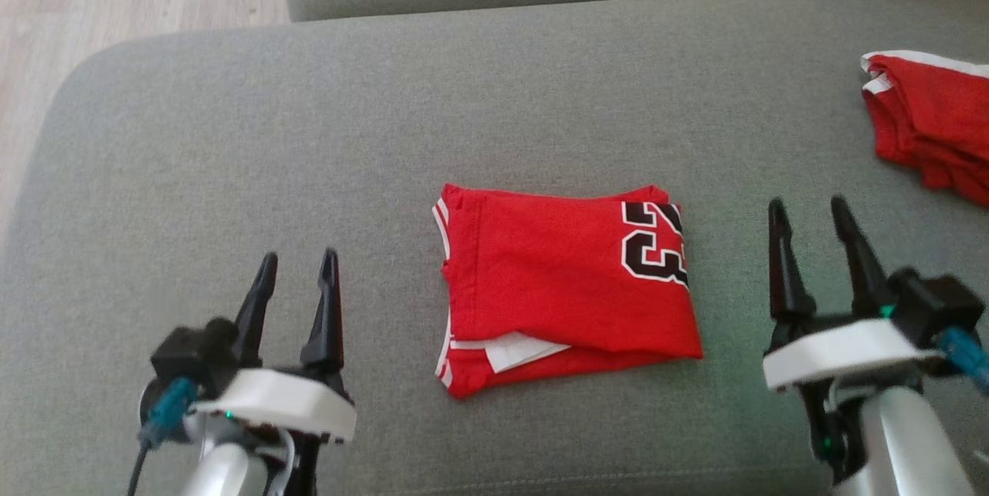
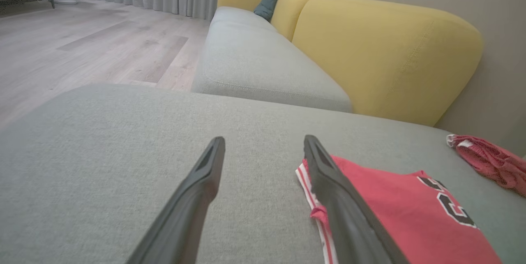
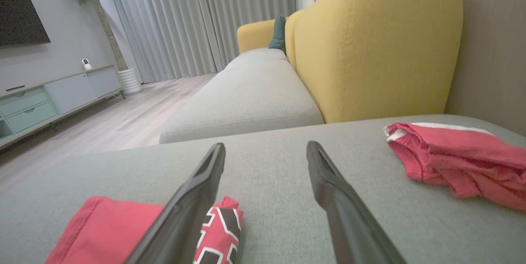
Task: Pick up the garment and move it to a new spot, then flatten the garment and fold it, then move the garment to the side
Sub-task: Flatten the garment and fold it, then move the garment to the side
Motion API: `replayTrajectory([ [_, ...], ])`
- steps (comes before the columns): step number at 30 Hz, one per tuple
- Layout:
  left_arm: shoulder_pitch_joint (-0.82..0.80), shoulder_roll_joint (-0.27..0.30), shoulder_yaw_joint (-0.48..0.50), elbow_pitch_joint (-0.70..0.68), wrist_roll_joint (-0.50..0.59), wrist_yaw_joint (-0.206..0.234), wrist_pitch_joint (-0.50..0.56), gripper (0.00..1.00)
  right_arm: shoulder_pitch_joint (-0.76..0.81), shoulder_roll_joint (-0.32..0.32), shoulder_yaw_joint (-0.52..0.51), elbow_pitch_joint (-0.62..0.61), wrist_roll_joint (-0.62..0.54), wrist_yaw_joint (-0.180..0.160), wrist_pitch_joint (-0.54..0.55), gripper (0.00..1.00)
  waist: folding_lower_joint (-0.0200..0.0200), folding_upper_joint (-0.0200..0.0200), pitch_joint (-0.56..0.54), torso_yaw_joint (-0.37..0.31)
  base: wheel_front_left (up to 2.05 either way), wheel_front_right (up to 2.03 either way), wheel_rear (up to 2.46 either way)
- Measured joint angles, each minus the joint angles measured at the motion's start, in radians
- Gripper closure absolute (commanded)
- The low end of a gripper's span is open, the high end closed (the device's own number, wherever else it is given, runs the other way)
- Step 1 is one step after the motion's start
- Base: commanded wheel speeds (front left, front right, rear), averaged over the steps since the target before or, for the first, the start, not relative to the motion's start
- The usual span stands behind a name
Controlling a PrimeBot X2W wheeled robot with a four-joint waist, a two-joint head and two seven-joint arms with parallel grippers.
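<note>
Flanking the folded red jersey with black numerals (image 1: 556, 287) that lies mid-seat on the grey fabric sofa cushion (image 1: 232, 133) in the head view, the left gripper (image 1: 300, 253) and right gripper (image 1: 807, 201) stand spread wide and hold nothing, with a crumpled red garment (image 1: 935, 125) well off to the right, while the left wrist view adds pale wooden floor (image 2: 82, 50) and the right wrist view a yellow upholstered backrest (image 3: 370, 42).
</note>
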Motion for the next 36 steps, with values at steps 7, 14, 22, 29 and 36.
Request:
replayTrajectory([
  [7,0.044,-0.026,0.042,0.022,0.056,-0.032,0.000,0.00,0.044,0.004,-0.004,0.030,0.001,0.000,-0.010,0.00,0.0000,0.0000,-0.016,-0.002,0.00,0.00,0.00],
  [14,0.047,-0.049,0.070,0.031,0.092,-0.060,0.000,0.00,0.044,0.005,-0.004,0.045,0.001,0.000,-0.010,0.00,0.0000,0.0000,-0.027,-0.001,0.00,0.00,0.00],
  [22,0.071,-0.066,0.087,0.043,0.107,-0.085,0.000,0.00,0.044,0.005,-0.004,0.052,0.001,0.000,-0.010,0.00,0.0000,0.0000,-0.036,0.004,0.00,0.00,0.00],
  [29,0.078,-0.084,0.108,0.046,0.112,-0.103,0.000,0.00,0.044,0.005,-0.004,0.052,0.001,0.000,-0.009,0.00,0.0000,0.0000,-0.038,0.006,0.00,0.00,0.00],
  [36,0.078,-0.091,0.131,0.050,0.123,-0.119,0.000,0.00,0.044,0.005,-0.004,0.052,0.001,0.000,-0.008,0.00,0.0000,0.0000,-0.033,0.008,0.00,0.00,0.00],
])
